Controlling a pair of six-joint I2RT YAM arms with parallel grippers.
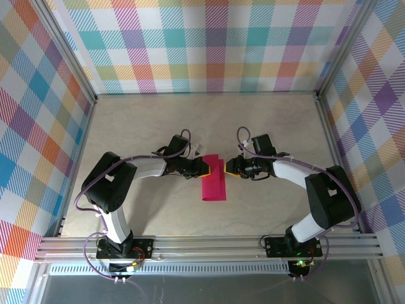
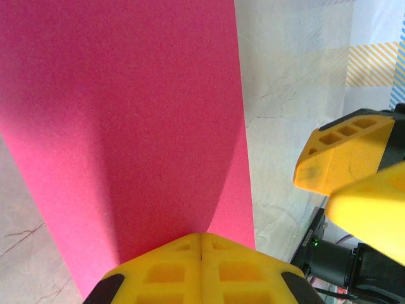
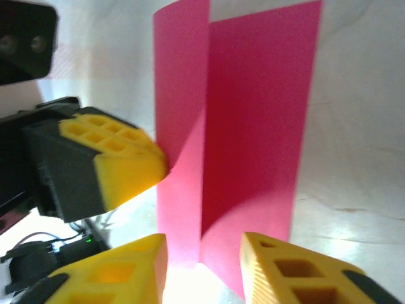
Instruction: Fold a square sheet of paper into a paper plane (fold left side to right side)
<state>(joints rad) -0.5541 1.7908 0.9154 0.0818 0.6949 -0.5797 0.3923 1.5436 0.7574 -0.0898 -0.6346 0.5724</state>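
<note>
Evidently I'm early in the job: the square sheet of paper [image 1: 213,187] lies doubled over at mid-table, one layer bowed up, uncreased. My left gripper [image 2: 201,246] is shut over the top layer. The right gripper [image 3: 204,250] stands parted around the paper, seemingly not pinching. Nose and wing folds remain.

A pale, faintly veined desk [image 1: 158,120], edged by metal rails, carries near its middle the square sheet of paper [image 1: 213,183], magenta, folded into a narrow strip.
</note>
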